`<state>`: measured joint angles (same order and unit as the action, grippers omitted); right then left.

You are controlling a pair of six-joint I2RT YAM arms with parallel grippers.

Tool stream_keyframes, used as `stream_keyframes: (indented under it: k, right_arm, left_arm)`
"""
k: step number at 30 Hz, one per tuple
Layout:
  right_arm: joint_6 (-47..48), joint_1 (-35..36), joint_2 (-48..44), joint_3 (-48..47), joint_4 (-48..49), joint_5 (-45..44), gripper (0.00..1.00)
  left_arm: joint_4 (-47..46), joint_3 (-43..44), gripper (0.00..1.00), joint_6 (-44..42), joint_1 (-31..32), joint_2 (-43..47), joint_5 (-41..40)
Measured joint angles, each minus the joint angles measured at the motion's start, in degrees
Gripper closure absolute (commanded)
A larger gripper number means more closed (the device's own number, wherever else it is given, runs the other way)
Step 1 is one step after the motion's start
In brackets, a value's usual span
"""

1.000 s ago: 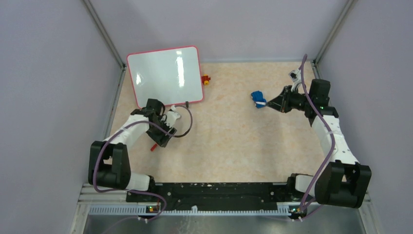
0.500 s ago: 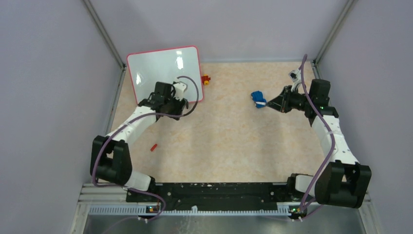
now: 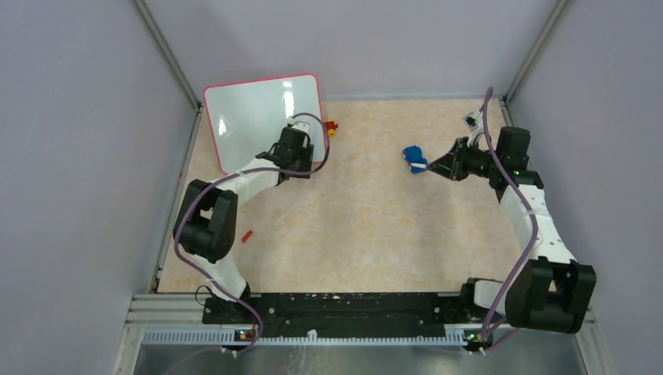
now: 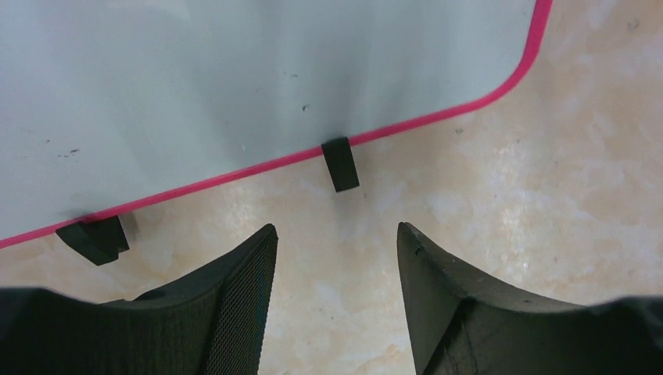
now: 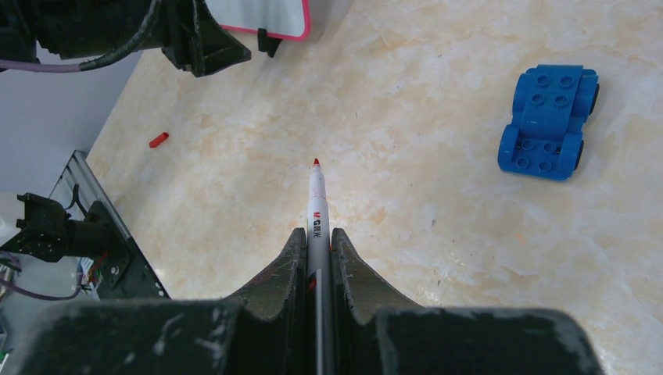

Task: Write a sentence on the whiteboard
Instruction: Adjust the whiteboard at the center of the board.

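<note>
Beige table (image 3: 375,226) bears glossy white whiteboard (image 3: 254,117), pink-rimmed, two black clips (image 4: 340,164).

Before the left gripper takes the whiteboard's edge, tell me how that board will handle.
The whiteboard looks thin and flat, so it is probably stiff and light. Its glossy face may slip in a pinch. On the smooth table, a push would likely slide it rather than tip it.

The glossy white rectangular whiteboard (image 3: 262,117), with rounded corners and a pink-red rim, sits on the worktop (image 3: 375,219) just beyond the left jaws, and its near edge slants across them. Two small black clips sit on that edge: one (image 4: 341,164) straight ahead of the gap, the other (image 4: 95,237) off to the left. Its face shows glare and a few dark specks.
</note>
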<state>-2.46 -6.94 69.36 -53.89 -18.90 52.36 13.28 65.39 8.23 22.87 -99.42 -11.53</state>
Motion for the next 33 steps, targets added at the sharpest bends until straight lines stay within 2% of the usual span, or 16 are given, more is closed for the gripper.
stream_keyframes:
  k: [9,14,18,26,33]
  right_arm:
    - [0.20,0.00,0.00,0.00,0.00,0.07,1.00]
    - [0.39,0.00,0.00,0.00,0.00,0.17,1.00]
    - [0.42,0.00,0.00,0.00,0.00,0.33,1.00]
    - [0.42,0.00,0.00,0.00,0.00,0.48,1.00]
    - [0.39,0.00,0.00,0.00,0.00,0.50,1.00]
  left_arm:
    - [-2.86,3.28,0.44,3.87,0.11,-5.90,-2.91]
    - [-3.08,4.00,0.55,5.40,0.22,-7.98,-3.67]
    - [-3.23,4.79,0.70,6.29,1.07,-9.05,-3.98]
    - [-3.41,6.73,0.89,9.25,3.69,-10.91,-5.05]
    - [-1.79,8.87,0.87,13.16,9.33,-12.00,-5.97]
